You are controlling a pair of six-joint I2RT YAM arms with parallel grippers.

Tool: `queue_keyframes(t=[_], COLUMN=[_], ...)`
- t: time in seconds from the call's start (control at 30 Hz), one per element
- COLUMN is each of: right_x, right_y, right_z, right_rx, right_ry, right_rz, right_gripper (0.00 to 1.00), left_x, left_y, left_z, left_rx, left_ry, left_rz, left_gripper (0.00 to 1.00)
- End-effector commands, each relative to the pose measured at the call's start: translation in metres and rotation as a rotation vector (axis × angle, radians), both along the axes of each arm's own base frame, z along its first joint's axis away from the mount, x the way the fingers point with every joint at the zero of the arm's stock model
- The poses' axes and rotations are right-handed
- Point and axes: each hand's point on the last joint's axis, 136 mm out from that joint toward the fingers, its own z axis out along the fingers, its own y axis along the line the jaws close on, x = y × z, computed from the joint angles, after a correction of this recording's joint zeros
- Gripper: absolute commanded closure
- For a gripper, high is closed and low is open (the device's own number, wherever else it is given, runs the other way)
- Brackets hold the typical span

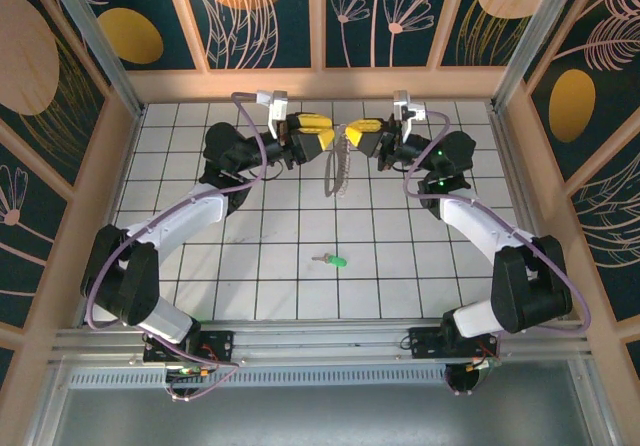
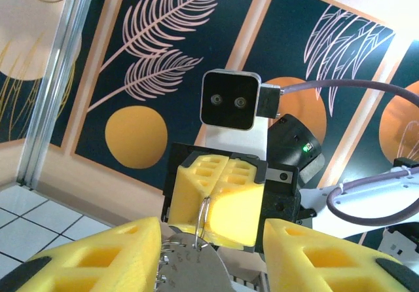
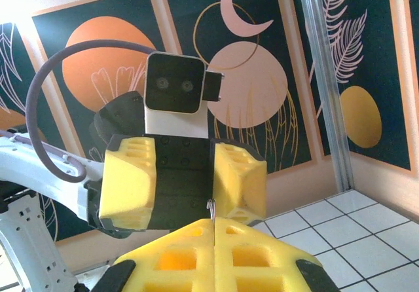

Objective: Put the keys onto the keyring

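the green key (image 1: 337, 261) lies flat on the white tiled table (image 1: 250, 266), closer to the arm bases than to the grippers and well apart from both of them. its long axis runs left to right across the tiles. the short silver blade points toward the left arm's side and the green head toward the right.

farther out, the two grippers face each other nose to nose above the tiles, with the keyring (image 1: 342, 166) between them. from above the keyring is a grey curved bundle with a row of small loops along one side, its long axis running from the fingertips back toward the near edge.

the right gripper (image 1: 351, 131) has its yellow fingers (image 3: 262, 253) pressed together, clamped on the keyring's thin wire loop (image 2: 203, 217). the wire stands upright out of the seam between them.

the left gripper (image 1: 331, 134) has its jaws apart. its two yellow fingers (image 2: 98, 256) stand on either side of the keyring's greyish metal pieces (image 2: 190, 262). the pieces sit close against the finger on the left of that wrist view, and i cannot tell whether they touch it.

small stamped marks on one metal piece are too blurred to read.

beyond the grippers stand the wall panels (image 1: 265, 11), dark teal with orange discs and pale leaf drawings.
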Motion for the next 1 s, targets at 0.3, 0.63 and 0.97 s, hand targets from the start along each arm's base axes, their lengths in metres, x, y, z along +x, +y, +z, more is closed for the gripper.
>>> queue_keyframes(t=[0.3,0.63,0.97], right_x=[-0.0054,-0.0068,-0.0087], right_y=[0.0051,0.0072,0.0094], right_z=[0.0116,0.0116,0.0097], right_rx=[0.035,0.031,0.018], right_ry=[-0.048,-0.047,-0.047], right_rz=[0.014,0.020,0.026], right_gripper=[1.00,1.00,1.00], left_x=[-0.0109,-0.0095,-0.0082], left_y=[-0.0056,-0.0087,-0.0100], left_z=[0.0076,0.0039,0.0055], left_rx=[-0.030,-0.027,-0.030], left_ry=[-0.038,-0.030,-0.032], left_rz=[-0.061,-0.066,-0.061], left_gripper=[0.57,0.60,0.74])
